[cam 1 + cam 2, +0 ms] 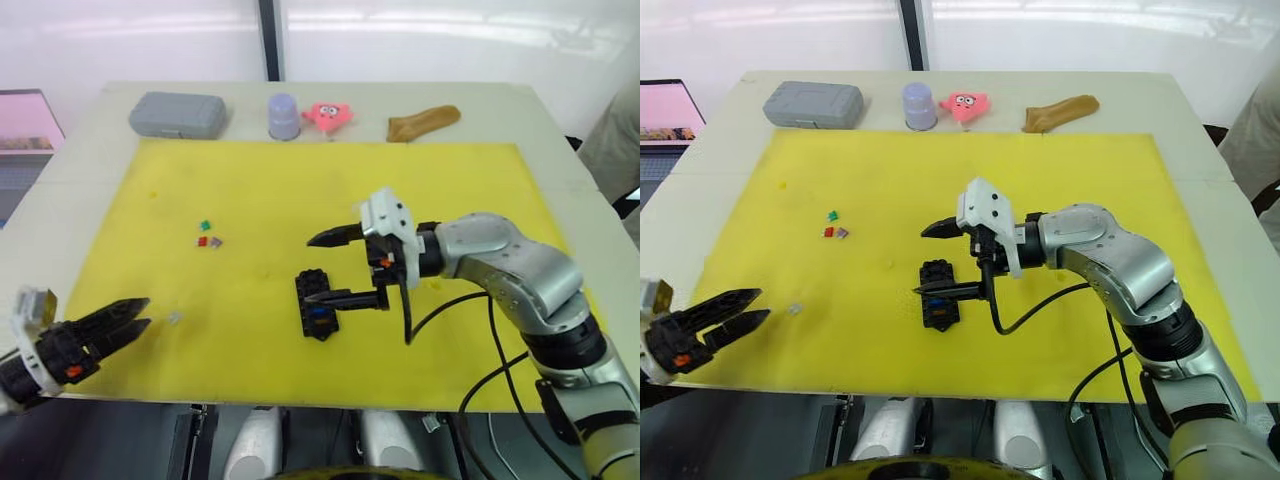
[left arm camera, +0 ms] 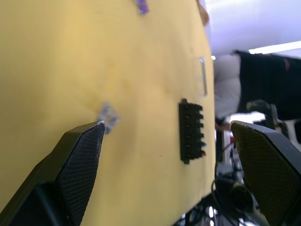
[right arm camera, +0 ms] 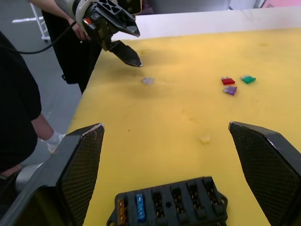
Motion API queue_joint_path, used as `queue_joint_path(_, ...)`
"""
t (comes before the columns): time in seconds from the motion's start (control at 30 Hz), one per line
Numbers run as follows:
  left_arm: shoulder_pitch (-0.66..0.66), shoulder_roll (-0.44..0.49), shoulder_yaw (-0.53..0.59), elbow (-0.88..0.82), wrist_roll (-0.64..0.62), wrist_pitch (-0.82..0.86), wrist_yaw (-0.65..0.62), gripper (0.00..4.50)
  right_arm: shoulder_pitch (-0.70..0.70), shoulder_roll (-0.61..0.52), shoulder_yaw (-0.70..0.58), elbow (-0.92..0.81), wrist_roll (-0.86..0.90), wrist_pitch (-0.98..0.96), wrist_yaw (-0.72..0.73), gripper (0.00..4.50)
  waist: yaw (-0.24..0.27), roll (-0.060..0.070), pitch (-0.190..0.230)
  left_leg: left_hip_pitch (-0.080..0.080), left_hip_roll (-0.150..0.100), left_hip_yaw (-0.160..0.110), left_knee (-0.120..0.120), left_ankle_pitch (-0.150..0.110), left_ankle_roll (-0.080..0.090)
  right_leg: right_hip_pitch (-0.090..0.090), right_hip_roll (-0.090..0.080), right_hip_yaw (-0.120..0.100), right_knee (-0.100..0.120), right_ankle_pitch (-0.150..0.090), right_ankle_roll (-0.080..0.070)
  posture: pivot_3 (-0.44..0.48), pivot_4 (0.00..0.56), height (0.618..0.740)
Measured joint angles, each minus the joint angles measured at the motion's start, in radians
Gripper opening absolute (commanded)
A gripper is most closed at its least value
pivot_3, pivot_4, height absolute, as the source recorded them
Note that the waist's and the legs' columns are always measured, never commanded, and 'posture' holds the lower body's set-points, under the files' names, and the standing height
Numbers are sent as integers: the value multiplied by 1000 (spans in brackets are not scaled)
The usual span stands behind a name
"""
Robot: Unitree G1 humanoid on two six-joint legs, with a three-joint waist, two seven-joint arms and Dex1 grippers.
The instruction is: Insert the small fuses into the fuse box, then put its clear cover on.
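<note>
While the right gripper (image 1: 332,268) hangs wide open and empty over the fuse box (image 1: 315,303), that box sits on the yellow mat (image 1: 300,190), a bit near of the middle. From the head views, three small fuses lie in a bunch to the left and farther off: a green fuse (image 1: 205,224), a red fuse (image 1: 202,241) and a purple fuse (image 1: 215,242). A grey fuse (image 1: 174,318) lies close by the left gripper (image 1: 138,313), which is wide open and holds nothing, near the left edge of the desk (image 1: 560,150).

Looking along the left gripper, its fingers are spread with the grey fuse just past one tip. A faint see-through shape beyond the box may be the clear cover (image 2: 201,76), but it is hard to be sure.

Looking along the right gripper, the box has an orange fuse (image 3: 121,208) and a blue fuse (image 3: 140,207) already in its end slots; the other slots look open.

I think the fuses are tiny and flat, so a gripper could push one away instead of picking it up. A tilted fuse could jam in its slot. The box is light and might slide when pressed. The cover could get bumped because it is so hard to see.
</note>
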Motion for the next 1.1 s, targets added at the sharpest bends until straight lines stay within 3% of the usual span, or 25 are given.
queue_joint_path(0.33,-114,-29,-64,100,-130,29,175,4476,-7,3,20,0,-65,-15,5,4500,-4,0,0,0,-2,0,-1,2,-4,-1,0,0,0,0,0,0,150,740)
queue_joint_path(0.83,-96,-15,-82,88,-135,76,175,4476,1,2,34,-4,-104,-18,3,4500,-4,0,-1,0,-3,0,-2,2,-5,-1,-1,1,0,0,0,0,150,740)
queue_joint_path(1.1,-147,-51,-103,92,-97,68,178,4476,5,2,31,-10,-107,-17,-1,4500,1,0,-1,0,-5,0,-1,3,-5,0,-4,0,0,0,0,0,150,740)
